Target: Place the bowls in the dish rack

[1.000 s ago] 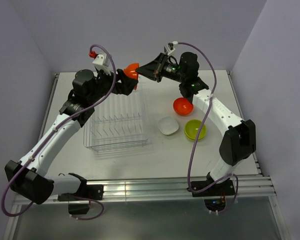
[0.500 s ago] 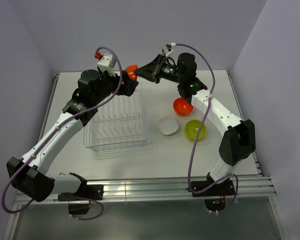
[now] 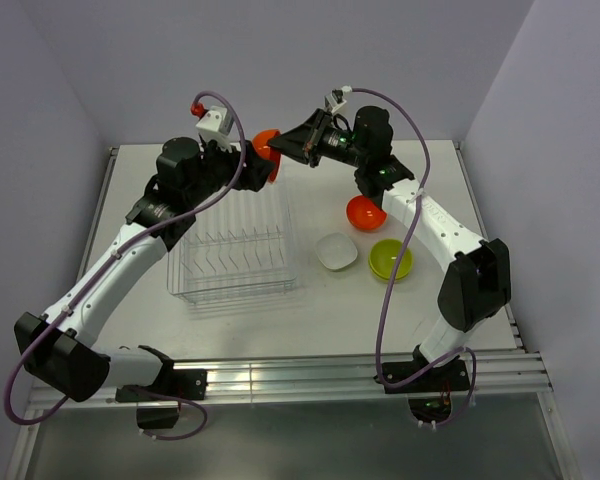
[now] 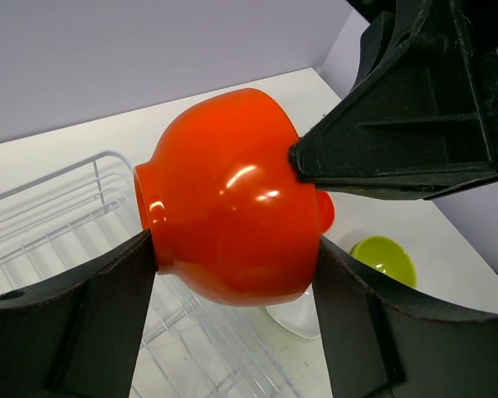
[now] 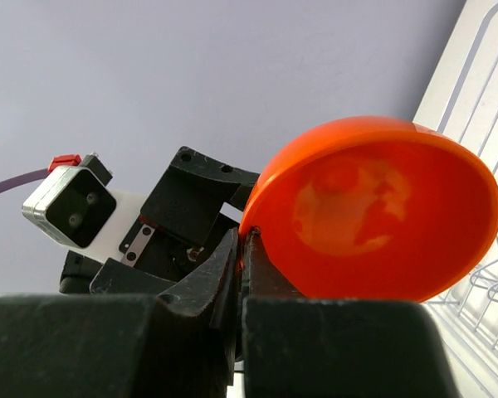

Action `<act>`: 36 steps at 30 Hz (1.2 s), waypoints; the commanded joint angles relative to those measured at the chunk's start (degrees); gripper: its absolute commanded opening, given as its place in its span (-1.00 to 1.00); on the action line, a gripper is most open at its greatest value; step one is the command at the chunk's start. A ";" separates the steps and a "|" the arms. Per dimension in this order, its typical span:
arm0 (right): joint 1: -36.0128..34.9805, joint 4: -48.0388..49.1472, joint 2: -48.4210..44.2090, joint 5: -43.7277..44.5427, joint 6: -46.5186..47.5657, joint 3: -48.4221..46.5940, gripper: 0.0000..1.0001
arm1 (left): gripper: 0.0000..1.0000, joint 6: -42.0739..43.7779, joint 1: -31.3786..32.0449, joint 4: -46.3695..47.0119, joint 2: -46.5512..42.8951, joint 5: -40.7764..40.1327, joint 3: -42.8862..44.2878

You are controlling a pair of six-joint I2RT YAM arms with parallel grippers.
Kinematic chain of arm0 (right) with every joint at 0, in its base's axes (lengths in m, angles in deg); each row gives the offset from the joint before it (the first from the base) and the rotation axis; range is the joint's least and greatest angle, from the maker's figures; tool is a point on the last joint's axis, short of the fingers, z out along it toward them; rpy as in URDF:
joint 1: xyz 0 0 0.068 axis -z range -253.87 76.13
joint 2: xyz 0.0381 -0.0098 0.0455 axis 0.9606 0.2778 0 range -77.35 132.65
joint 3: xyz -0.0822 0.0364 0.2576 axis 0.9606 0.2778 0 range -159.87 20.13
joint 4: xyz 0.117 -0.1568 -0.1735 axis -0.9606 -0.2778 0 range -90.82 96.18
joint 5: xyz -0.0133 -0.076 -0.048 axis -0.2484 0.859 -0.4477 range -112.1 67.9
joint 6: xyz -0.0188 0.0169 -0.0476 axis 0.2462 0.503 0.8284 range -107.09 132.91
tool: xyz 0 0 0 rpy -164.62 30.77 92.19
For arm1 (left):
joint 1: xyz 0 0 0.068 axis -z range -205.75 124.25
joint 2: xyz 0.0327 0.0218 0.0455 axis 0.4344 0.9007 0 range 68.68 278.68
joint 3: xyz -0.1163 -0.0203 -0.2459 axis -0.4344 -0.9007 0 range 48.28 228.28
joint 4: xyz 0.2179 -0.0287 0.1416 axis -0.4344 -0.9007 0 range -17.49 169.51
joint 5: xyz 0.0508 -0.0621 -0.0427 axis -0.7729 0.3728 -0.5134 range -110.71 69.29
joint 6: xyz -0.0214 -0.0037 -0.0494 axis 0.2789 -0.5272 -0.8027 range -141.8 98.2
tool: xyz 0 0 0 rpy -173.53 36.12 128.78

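Your right jaws are pinched flat on the rim of the orange bowl [image 4: 232, 215], one finger inside and one outside. Your left jaws stand about three-quarters spread, and in the left wrist view both fingers [image 4: 116, 315] lie against opposite sides of the bowl's rounded wall. So both arms have it at once.

The bowl hangs in the air above the far right corner of the dish rack [image 3: 235, 250], well off the counter [image 3: 310, 310]. It lies on its side. The small foot points toward your left arm, and the mouth faces your right wrist camera. Its foot-to-mouth axis runs roughly level from arm to arm, and the rim, its widest span, stands on edge.

Watch the handover. The wall is glossy and curved, so if you let go on the right before the left grip is firm, the bowl could squirt out and fall onto the rack wires. If either arm pulls away while both are clamped, you may twist the bowl or tear it loose. The two wrists are also very close and could knock together.

Right of the rack, a second orange bowl [image 3: 365, 212], a white bowl [image 3: 336, 251] and a green bowl [image 3: 390, 260] wait on the counter.
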 commanded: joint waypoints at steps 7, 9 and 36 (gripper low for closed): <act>-0.74 3.01 0.54 -1.24 -1.62 1.18 -1.00 | -0.99 -1.00 0.21 -2.54 0.10 1.40 2.36; -0.65 3.10 0.71 -1.24 -1.81 1.88 -1.00 | -1.00 -1.35 0.12 -4.21 -0.16 1.40 2.01; -2.85 -11.05 0.01 -2.55 8.21 4.26 0.54 | -1.00 -3.47 -5.95 -17.66 -2.71 -4.05 -3.26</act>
